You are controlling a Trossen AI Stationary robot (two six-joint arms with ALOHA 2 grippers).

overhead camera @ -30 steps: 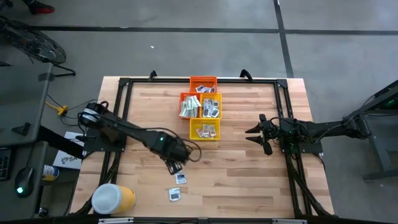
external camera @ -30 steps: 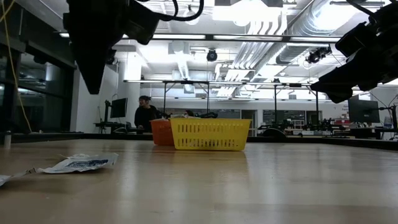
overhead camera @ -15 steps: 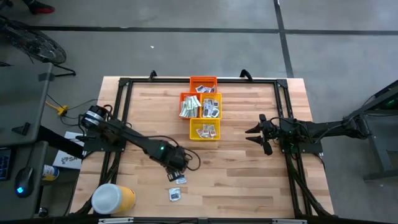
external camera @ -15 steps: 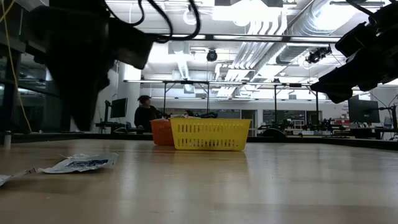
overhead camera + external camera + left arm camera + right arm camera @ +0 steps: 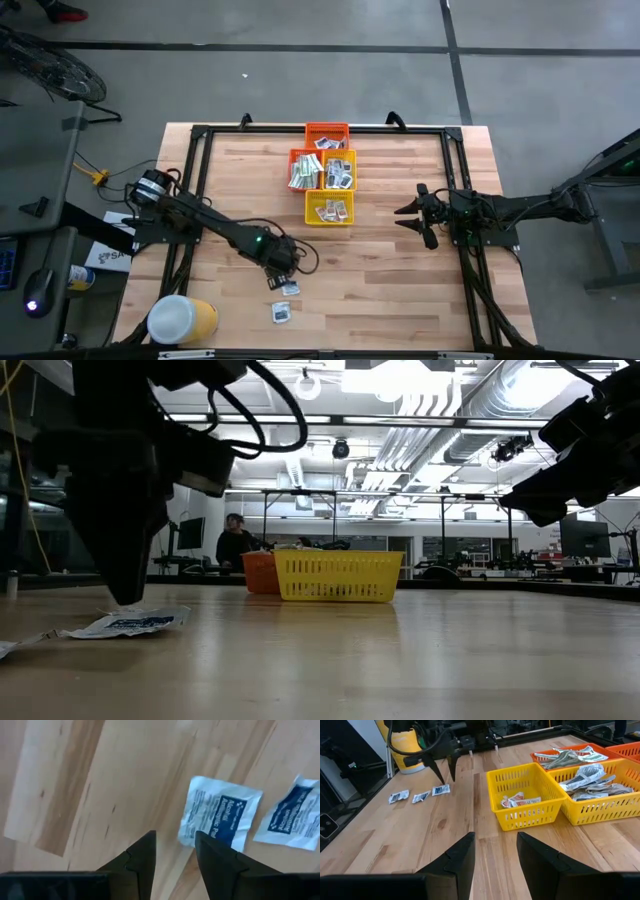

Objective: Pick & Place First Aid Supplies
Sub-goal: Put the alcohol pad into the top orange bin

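As the left gripper [image 5: 175, 851] hangs low over the wood with its fingers spread a little, one fingertip [image 5: 206, 840] sits right at the near edge of a white packet [image 5: 220, 815] with dark blue print — nothing is pinched yet. In the high view that gripper [image 5: 279, 279] is at about 7 o'clock from the table's centre, the packet [image 5: 290, 288] just beside it, and a second packet [image 5: 281, 312] a bit farther toward 6 o'clock. The wrist view shows that second packet [image 5: 292, 817] close alongside the first, apparently not overlapping.

To do the pick well, I'd shift the jaws so they straddle the packet's edge, press down to the wood and close slowly — a flat packet slips out easily, and the neighbour could get dragged.

The drop spot is likely the baskets [image 5: 328, 208] around 12 o'clock from centre, already holding packets; which one takes this kind can't be told.

The right gripper [image 5: 412, 221] waits at 3 o'clock, fingers parted, off the table surface, well apart from everything.
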